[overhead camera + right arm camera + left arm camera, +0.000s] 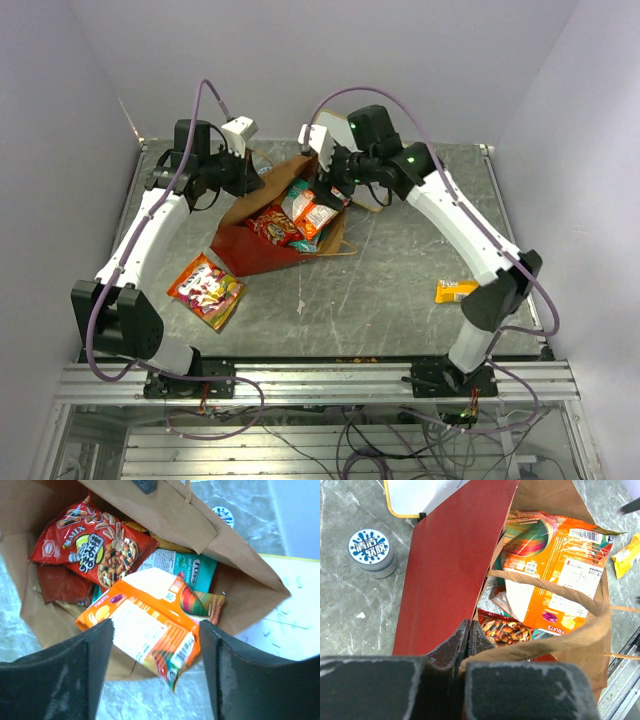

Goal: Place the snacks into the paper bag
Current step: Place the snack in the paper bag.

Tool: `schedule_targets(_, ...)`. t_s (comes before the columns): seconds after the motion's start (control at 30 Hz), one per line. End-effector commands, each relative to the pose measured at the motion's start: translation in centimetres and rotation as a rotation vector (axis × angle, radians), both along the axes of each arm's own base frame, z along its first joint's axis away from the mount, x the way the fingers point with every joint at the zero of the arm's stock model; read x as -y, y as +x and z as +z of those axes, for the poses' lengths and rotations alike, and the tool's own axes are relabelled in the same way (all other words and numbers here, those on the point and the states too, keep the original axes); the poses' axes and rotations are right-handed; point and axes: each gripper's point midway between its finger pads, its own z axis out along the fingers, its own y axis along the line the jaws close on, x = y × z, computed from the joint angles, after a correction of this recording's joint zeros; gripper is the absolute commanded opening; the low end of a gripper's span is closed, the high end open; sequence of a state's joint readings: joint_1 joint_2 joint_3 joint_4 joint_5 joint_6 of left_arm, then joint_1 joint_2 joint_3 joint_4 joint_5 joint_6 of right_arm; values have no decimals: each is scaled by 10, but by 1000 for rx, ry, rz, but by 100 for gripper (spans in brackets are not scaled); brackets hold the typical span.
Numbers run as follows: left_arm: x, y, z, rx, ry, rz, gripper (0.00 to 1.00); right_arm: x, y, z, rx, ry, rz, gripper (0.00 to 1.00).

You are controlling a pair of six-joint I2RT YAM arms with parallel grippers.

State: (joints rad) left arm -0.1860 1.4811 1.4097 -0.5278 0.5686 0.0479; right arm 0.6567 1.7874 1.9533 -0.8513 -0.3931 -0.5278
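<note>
Hanging over the paper bag (245, 252), the right gripper (156, 627) has fingers apart above an orange packet (145, 625) lying inside. The left gripper (468, 635) is clamped on the bag's rim; the yellow bar (455, 290) lies crosswise on the table (380, 300), nearer the right arm (470, 230).

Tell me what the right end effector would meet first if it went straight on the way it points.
Likely the orange packet, just ahead of the right end effector in the paper bag's mouth; depth is unclear.
</note>
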Motion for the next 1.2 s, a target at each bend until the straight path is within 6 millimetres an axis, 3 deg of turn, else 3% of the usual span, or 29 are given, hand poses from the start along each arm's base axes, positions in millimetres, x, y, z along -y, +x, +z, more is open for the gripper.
schedule_targets(0.0,1,9,11,59,-9,-2,7,26,-14,-8,45,-119,42,77)
schedule_targets(0.17,1,10,9,55,-10,-2,7,36,-15,-27,56,-226,71,85)
schedule_targets(0.53,-1,11,9,64,1,8,7,25,7,-74,121,-413,66,86)
schedule_targets(0.8,-4,11,5,55,38,-6,7,8,21,-79,177,-331,26,77)
schedule_targets(1.17,0,11,-7,56,36,-36,7,-31,7,-70,87,-105,68,59)
